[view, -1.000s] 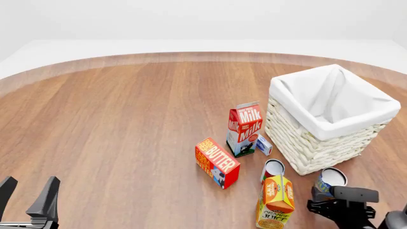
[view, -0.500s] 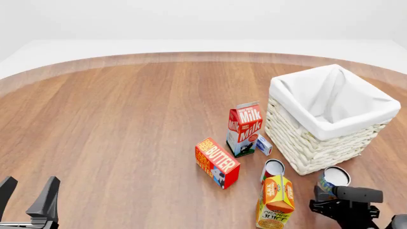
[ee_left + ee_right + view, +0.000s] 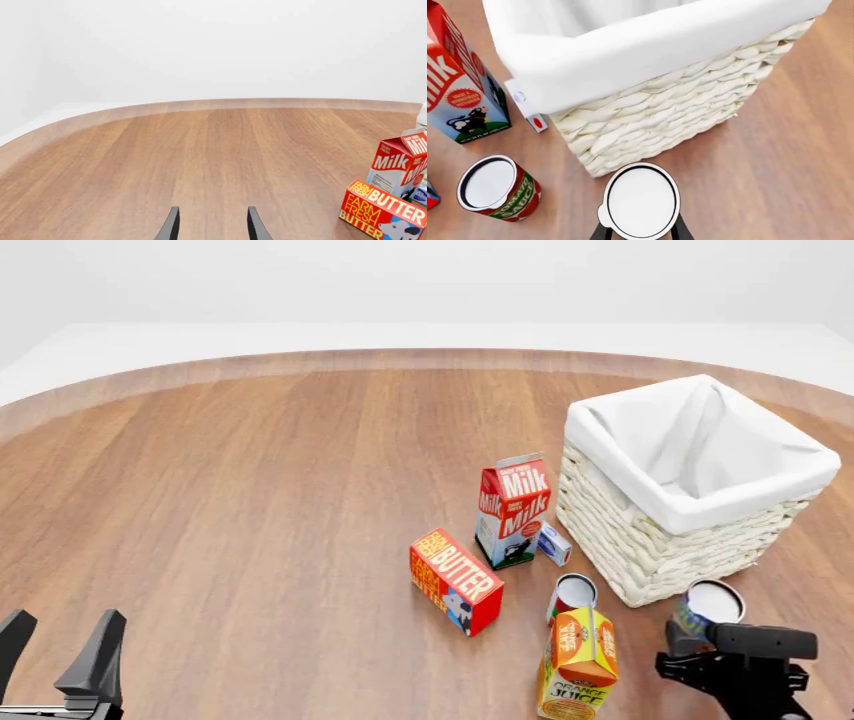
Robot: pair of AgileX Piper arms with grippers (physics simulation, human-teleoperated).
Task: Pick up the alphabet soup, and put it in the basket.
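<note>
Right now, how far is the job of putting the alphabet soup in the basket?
Done: the right tool has its fingers on either side of the alphabet soup, apparently gripping it beside the basket. In hand: whether the can is off the table cannot be told. Left: raise it above the rim, move it over the white lining and release; the basket looks empty. The left tool is open and idle.

We see our right claw (image 3: pixel 639 234) gripping the alphabet soup (image 3: pixel 640 199) near the basket (image 3: pixel 674 107), with a red-green can (image 3: pixel 497 189) and milk carton (image 3: pixel 464 85) nearby.
</note>
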